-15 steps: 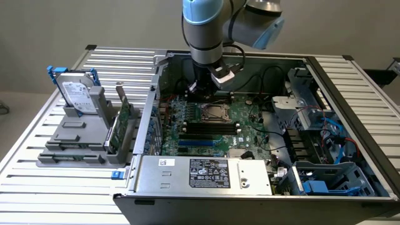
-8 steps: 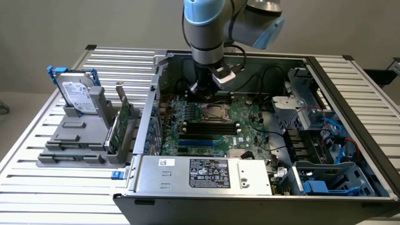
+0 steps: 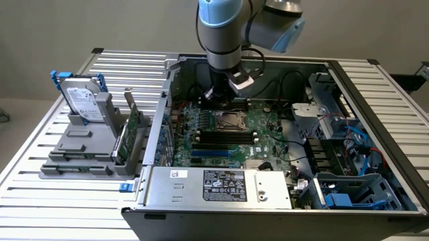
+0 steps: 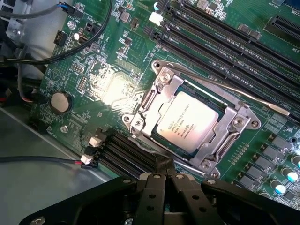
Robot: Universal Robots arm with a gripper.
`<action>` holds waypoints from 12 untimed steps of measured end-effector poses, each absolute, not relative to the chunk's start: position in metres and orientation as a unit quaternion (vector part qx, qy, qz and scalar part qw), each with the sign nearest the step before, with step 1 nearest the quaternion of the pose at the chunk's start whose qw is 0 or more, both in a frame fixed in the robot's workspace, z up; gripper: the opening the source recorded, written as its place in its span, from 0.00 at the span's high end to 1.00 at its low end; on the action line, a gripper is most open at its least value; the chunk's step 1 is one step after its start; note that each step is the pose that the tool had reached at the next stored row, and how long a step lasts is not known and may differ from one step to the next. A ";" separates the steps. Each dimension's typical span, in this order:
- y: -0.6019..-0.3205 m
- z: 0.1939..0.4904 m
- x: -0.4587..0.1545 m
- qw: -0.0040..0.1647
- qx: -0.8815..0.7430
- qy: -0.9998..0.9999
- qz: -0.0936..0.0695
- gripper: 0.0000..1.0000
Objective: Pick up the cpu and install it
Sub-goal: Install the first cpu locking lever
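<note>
One small flat square cpu [image 4: 187,123] with a silvery metal top lies seated in the silver metal socket frame [image 4: 236,125] on the green motherboard [image 4: 117,61], printed side up, flat and square within the frame's opening; in the exterior view the same socket [image 3: 226,121] sits near the middle of the board inside the open dark grey computer case [image 3: 375,90]. Just beside the socket frame, the black gripper [image 4: 165,169] has its two fingers pressed together with nothing between them, their tips over the frame's edge and the neighbouring black memory slots [image 4: 126,157]; whether they touch the frame I cannot tell. From outside, the grey and blue robot arm [image 3: 221,30] reaches down into the case above the board. A thin metal latch lever [image 4: 239,93] runs along one side of the socket. On the slatted metal table [image 3: 40,201], at the exterior view's left, a grey holder [image 3: 87,150] carries a silver hard drive with a blue bracket [image 3: 82,100] and a thin green circuit card [image 3: 134,131], both standing upright.
</note>
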State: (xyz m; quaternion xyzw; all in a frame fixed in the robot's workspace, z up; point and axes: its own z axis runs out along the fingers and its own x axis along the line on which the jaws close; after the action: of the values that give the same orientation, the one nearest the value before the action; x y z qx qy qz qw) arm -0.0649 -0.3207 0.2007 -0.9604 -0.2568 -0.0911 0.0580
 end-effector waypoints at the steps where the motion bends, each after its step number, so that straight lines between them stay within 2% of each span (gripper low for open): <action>1: -0.321 0.201 -0.065 0.058 -0.960 -0.257 -0.091 0.89; 12: -0.320 0.199 -0.062 0.057 -0.961 -0.256 -0.092 0.89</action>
State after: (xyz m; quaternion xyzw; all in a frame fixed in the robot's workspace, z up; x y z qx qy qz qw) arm -0.0616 -0.3201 0.1993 -0.9607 -0.2558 -0.0915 0.0574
